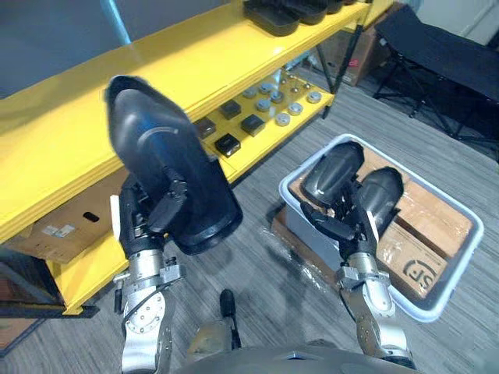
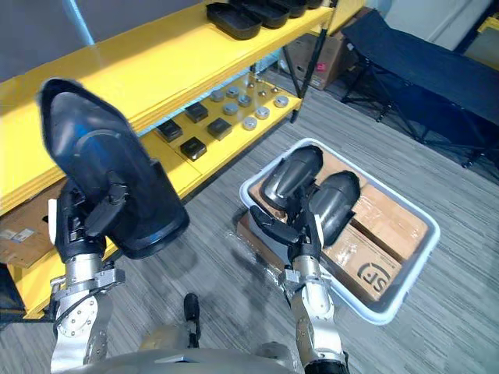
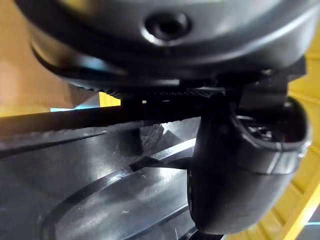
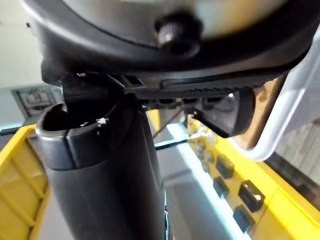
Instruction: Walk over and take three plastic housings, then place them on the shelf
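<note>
Carrying step: my left hand [image 1: 139, 220] grips a plastic housing [image 1: 156, 148] before the yellow shelf [image 1: 70, 125]. My right hand [image 1: 355, 226] hangs slack-fingered above the bin [image 1: 425, 314]. Next, likely: shelve it flat.

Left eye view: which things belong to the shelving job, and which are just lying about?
Job: left hand gripping a housing; right hand at two housings in white bin; yellow shelf.
Lying about: metal discs, dark blocks, cardboard box, folding cot.
</note>
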You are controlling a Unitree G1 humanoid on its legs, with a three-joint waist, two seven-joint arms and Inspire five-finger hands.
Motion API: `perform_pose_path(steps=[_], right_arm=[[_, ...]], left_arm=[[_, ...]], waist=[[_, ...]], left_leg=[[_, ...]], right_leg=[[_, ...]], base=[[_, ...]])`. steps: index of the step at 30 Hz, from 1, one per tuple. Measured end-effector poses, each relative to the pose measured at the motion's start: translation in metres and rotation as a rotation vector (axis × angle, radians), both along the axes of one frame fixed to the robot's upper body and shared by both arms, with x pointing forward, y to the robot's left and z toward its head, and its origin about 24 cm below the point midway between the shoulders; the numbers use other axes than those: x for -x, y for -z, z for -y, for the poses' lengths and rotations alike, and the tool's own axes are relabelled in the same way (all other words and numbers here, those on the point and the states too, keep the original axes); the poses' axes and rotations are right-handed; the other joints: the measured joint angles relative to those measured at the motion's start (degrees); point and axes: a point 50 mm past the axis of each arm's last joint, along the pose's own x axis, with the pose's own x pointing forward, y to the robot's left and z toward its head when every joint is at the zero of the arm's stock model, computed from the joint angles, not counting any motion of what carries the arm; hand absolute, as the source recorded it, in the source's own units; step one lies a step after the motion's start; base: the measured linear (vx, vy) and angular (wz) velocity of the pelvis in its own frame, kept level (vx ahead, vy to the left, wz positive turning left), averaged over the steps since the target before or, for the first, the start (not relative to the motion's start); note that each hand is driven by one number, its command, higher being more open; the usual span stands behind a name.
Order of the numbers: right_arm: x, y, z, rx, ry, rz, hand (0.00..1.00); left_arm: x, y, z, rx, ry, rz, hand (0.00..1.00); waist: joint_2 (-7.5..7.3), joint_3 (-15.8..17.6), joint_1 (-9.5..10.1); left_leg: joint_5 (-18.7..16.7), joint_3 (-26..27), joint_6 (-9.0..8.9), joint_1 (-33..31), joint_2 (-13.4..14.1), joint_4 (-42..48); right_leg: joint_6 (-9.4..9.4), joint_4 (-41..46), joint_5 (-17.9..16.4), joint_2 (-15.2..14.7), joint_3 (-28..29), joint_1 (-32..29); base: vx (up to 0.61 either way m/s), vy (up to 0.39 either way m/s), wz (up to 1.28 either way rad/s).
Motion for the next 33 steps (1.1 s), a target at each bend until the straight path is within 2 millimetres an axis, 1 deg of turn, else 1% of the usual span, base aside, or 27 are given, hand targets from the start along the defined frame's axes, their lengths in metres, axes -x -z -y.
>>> perform_pose_path(steps=[1,2,3,4,5,8,11,12,13,14,16,17,18,19,20,21,22,23,24,25,26,28,29,30,31,32,33], right_arm=[[0.003,0.002,0.001,0.000,0.004,-0.009,1.00],[0.007,0.004,-0.002,-0.007,0.002,-0.019,1.00],[0.007,0.004,-0.005,-0.014,-0.014,-0.018,1.00],[0.006,0.003,-0.006,-0.014,-0.024,-0.012,1.00],[0.004,0.002,-0.008,-0.016,-0.038,-0.001,1.00],[0.000,-0.003,-0.010,-0.010,-0.071,0.025,1.00],[-0.002,-0.008,-0.008,0.003,-0.073,0.055,1.00],[-0.003,-0.012,-0.008,0.007,-0.076,0.076,1.00],[-0.004,-0.018,-0.008,0.012,-0.084,0.113,1.00],[-0.004,-0.021,-0.008,0.015,-0.086,0.128,1.00],[-0.005,-0.025,-0.008,0.025,-0.091,0.158,1.00],[-0.005,-0.026,-0.008,0.028,-0.095,0.169,1.00],[-0.006,-0.028,-0.008,0.029,-0.094,0.182,1.00],[-0.006,-0.029,-0.009,0.026,-0.092,0.190,1.00],[-0.010,-0.032,-0.011,0.021,-0.093,0.210,1.00],[-0.012,-0.035,-0.011,0.023,-0.095,0.223,1.00],[-0.014,-0.036,-0.013,0.016,-0.091,0.233,1.00],[-0.015,-0.038,-0.013,0.015,-0.091,0.243,1.00],[-0.018,-0.041,-0.015,0.012,-0.093,0.262,1.00],[-0.020,-0.043,-0.016,0.006,-0.091,0.274,1.00],[-0.020,-0.043,-0.017,-0.002,-0.078,0.282,1.00],[-0.022,-0.043,-0.016,-0.002,-0.068,0.280,1.00],[-0.022,-0.042,-0.017,-0.006,-0.063,0.274,1.00],[-0.022,-0.039,-0.018,-0.015,-0.059,0.264,1.00],[-0.022,-0.039,-0.019,-0.018,-0.066,0.266,1.00],[-0.023,-0.040,-0.019,-0.015,-0.070,0.271,1.00],[-0.024,-0.042,-0.019,-0.013,-0.077,0.283,1.00]], left_arm=[[-0.002,-0.002,0.003,-0.007,0.023,0.008,0.00],[-0.005,-0.004,0.006,-0.014,0.053,0.023,0.00],[-0.007,-0.005,0.007,-0.013,0.054,0.028,0.00],[-0.007,-0.005,0.007,-0.013,0.050,0.027,0.00],[-0.008,-0.006,0.007,-0.008,0.044,0.031,0.00],[-0.010,-0.008,0.010,-0.003,0.043,0.042,0.00],[-0.011,-0.008,0.014,0.005,0.045,0.042,0.00],[-0.011,-0.008,0.014,0.012,0.038,0.041,0.00],[-0.011,-0.007,0.013,0.030,0.028,0.041,0.00],[-0.011,-0.007,0.013,0.042,0.024,0.041,0.00],[-0.011,-0.006,0.013,0.074,0.022,0.039,0.00],[-0.009,-0.006,0.012,0.102,0.018,0.036,0.00],[-0.008,-0.005,0.011,0.121,0.013,0.037,0.00],[-0.008,-0.006,0.010,0.120,0.009,0.040,0.00],[-0.008,-0.007,0.007,0.116,-0.004,0.046,0.00],[-0.007,-0.007,0.004,0.112,-0.017,0.046,0.00],[-0.006,-0.007,0.000,0.108,-0.038,0.046,0.00],[-0.006,-0.007,-0.002,0.108,-0.050,0.049,0.00],[-0.005,-0.009,-0.006,0.107,-0.074,0.058,0.00],[-0.005,-0.010,-0.009,0.105,-0.092,0.065,0.00],[-0.004,-0.011,-0.013,0.102,-0.106,0.070,0.00],[-0.003,-0.015,-0.016,0.103,-0.121,0.092,0.00],[-0.002,-0.017,-0.017,0.095,-0.117,0.100,0.00],[-0.001,-0.022,-0.019,0.080,-0.114,0.119,0.00],[-0.001,-0.026,-0.021,0.073,-0.117,0.146,0.00],[0.000,-0.027,-0.022,0.073,-0.123,0.158,0.00],[0.000,-0.030,-0.022,0.074,-0.129,0.176,0.00]], waist=[[-0.07,0.0,-0.04],[-0.36,-0.1,-0.21],[-0.75,-0.2,-0.16],[-0.69,-0.2,-0.08],[-0.43,-0.2,0.01],[-0.16,-0.2,0.28],[-0.02,-0.1,0.27],[0.16,0.0,0.25],[0.25,0.0,0.25],[0.50,0.2,0.25],[1.20,0.5,0.30],[1.54,0.6,0.50],[1.58,0.6,0.48],[0.96,0.9,0.59],[0.71,1.7,1.02],[0.93,2.2,1.44],[0.41,2.4,1.71],[0.31,2.5,2.04],[0.13,2.6,2.62],[-0.20,2.8,2.93],[-1.00,2.6,3.16],[-0.83,2.7,3.29],[-0.87,2.7,3.42],[-1.18,2.8,3.40],[-1.33,2.7,3.16],[-1.56,2.5,2.98],[-1.12,2.3,2.34]], left_leg=[[0.1,-1.2,0.15,0.0,-0.2,0.0],[0.2,-2.6,0.34,-0.2,-0.6,0.0],[0.6,-2.7,0.74,-0.3,-1.0,0.0],[0.7,-2.6,0.63,-0.3,-1.1,0.1],[1.2,-2.4,0.04,-0.6,-1.1,0.1],[2.6,-2.4,-0.77,-2.6,-0.6,0.1],[3.4,-3.1,-1.29,-3.3,0.1,0.1],[3.6,-3.6,-1.46,-3.5,0.3,0.0],[3.8,-3.9,-1.88,-3.8,0.3,0.0],[3.9,-4.0,-2.13,-3.8,0.4,0.0],[4.0,-4.5,-1.93,-3.8,0.5,0.0],[3.9,-4.5,-1.97,-3.9,0.6,0.0],[2.8,-4.0,-2.90,-4.8,0.5,0.8],[1.5,-3.0,-2.88,-5.5,0.5,2.2],[-0.9,-1.1,-1.31,-7.9,1.0,9.5],[-3.4,-0.4,-0.90,-8.9,1.3,14.2],[-6.4,-0.2,-0.77,-9.7,1.2,18.7],[-7.9,0.0,-0.58,-10.3,1.1,20.9],[-10.5,0.4,-0.18,-11.3,0.8,24.5],[-12.2,0.5,0.44,-11.6,0.2,26.1],[-13.5,0.8,0.73,-11.2,-1.1,26.5],[-14.5,0.3,2.14,-9.8,-2.0,26.4],[-14.7,-0.1,2.48,-8.9,-2.3,25.7],[-14.7,-1.5,3.12,-6.2,-2.3,23.2],[-14.1,-2.7,3.97,-3.9,-2.5,20.5],[-13.8,-3.1,4.20,-2.7,-2.5,19.1],[-13.3,-4.4,4.14,-1.1,-2.7,16.8]], right_leg=[[-0.42,1.6,-0.4,0.0,1.4,-0.5],[-1.25,1.7,-2.6,0.6,3.6,-0.8],[-2.17,-0.7,-3.2,1.3,3.9,-0.6],[-2.07,-1.6,-3.2,1.4,3.6,-0.2],[-1.70,-3.3,-3.2,1.7,3.8,0.3],[-0.20,-7.7,-3.8,3.1,3.3,0.6],[0.22,-9.9,-3.9,4.5,3.0,1.3],[0.60,-10.3,-4.2,5.0,2.9,1.3],[1.74,-10.4,-5.0,5.0,2.6,1.5],[1.83,-10.5,-5.3,5.2,2.4,1.7],[1.65,-10.4,-5.8,5.5,1.6,2.1],[1.22,-10.3,-6.2,5.5,1.1,2.1],[0.87,-10.5,-6.3,4.9,0.1,2.2],[0.89,-10.7,-6.3,4.2,-0.3,2.2],[1.03,-10.3,-6.3,3.5,-0.1,2.3],[1.63,-9.7,-6.8,3.4,0.1,2.9],[2.25,-8.7,-7.2,2.7,0.1,3.6],[2.32,-8.3,-7.6,2.3,0.2,3.9],[2.68,-7.8,-8.2,1.6,0.1,4.4],[1.75,-7.2,-9.0,0.8,0.1,4.8],[0.03,-6.5,-9.5,-0.4,-0.5,5.7],[-4.80,4.8,-5.7,-3.1,0.3,2.1],[-6.48,8.6,-3.8,-3.9,0.4,0.7],[-6.43,14.8,-1.1,-4.7,2.4,-2.0],[-4.71,16.8,-4.1,-2.7,4.6,-4.0],[-4.59,16.4,-5.4,-1.7,5.3,-4.9],[-4.75,13.9,-6.8,0.8,6.2,-6.7]], base=[[0.09,0.001,0.79],[0.08,-0.040,0.51],[0.07,-0.057,0.33],[0.04,-0.075,0.03],[0.02,-0.085,-0.10],[-0.02,-0.120,-0.03],[-0.05,-0.078,0.05],[-0.09,-0.069,0.11],[-0.10,-0.079,0.14],[-0.09,-0.050,0.18],[-0.08,-0.030,0.18],[-0.08,-0.015,0.27],[-0.07,0.014,0.29],[-0.03,0.047,0.24],[-0.01,0.054,0.05],[0.03,0.054,-0.01],[0.04,0.050,-0.05],[0.08,0.107,-0.04],[0.07,0.116,-0.04],[0.14,0.178,0.10],[0.14,0.137,0.23],[0.18,0.160,0.28],[0.23,0.206,0.25],[0.20,0.151,0.32],[0.26,0.142,0.33],[0.23,0.098,0.41],[0.28,0.108,0.45]])
